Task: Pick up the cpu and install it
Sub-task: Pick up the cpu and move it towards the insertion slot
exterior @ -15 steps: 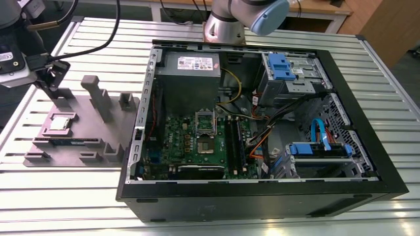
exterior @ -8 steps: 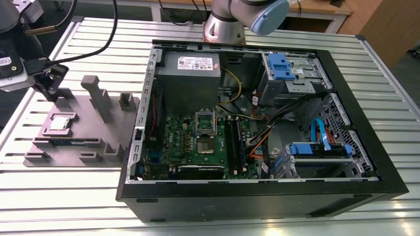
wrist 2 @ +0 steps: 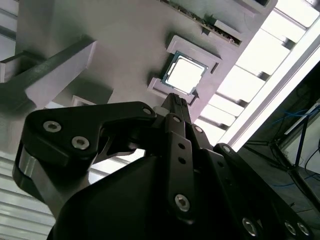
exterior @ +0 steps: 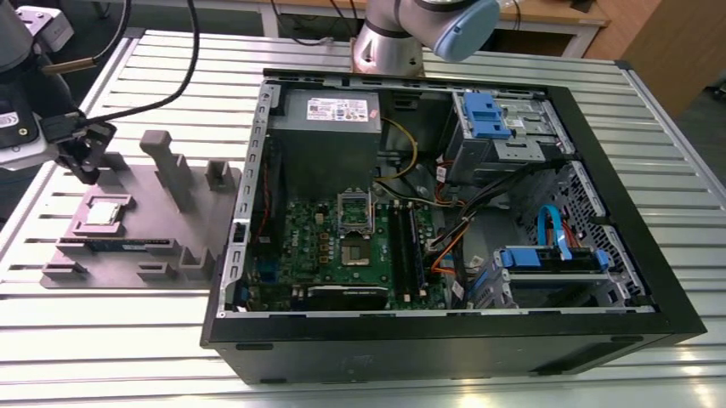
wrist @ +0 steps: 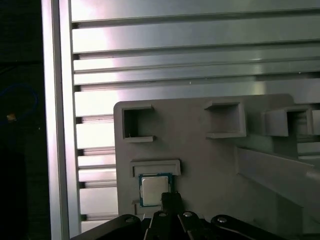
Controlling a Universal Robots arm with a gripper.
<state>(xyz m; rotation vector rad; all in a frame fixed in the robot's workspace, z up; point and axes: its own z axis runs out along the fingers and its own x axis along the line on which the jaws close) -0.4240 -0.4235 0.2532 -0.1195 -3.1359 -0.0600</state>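
There is one cpu (exterior: pixel 105 212), lying flat in a square pocket of one grey tray (exterior: pixel 136 255) on the slatted metal table (exterior: pixel 114 340), at the exterior view's left. One gripper (exterior: pixel 85 170) hangs near the cpu and above it, apart from it. Its fingers are pressed together into a single narrow tip and grip nothing.

The exterior view also takes in one open computer case (exterior: pixel 454 340) beside the tray. It holds one green board (exterior: pixel 306 246) with a dark square socket (exterior: pixel 355 206), one grey box (exterior: pixel 329 127) and two blue plastic parts (exterior: pixel 482 115) (exterior: pixel 542 259).

In both wrist views the cpu (wrist 2: pixel 184 75) (wrist: pixel 153 189) lies just past the gripper (wrist 2: pixel 175 100) (wrist: pixel 171 197) tip, and its shiny top and thin green rim show clearly. The first wrist view adds three empty square pockets along the tray (wrist: pixel 200 165) edge.

The grey box carries one white label, its print too small to make out.
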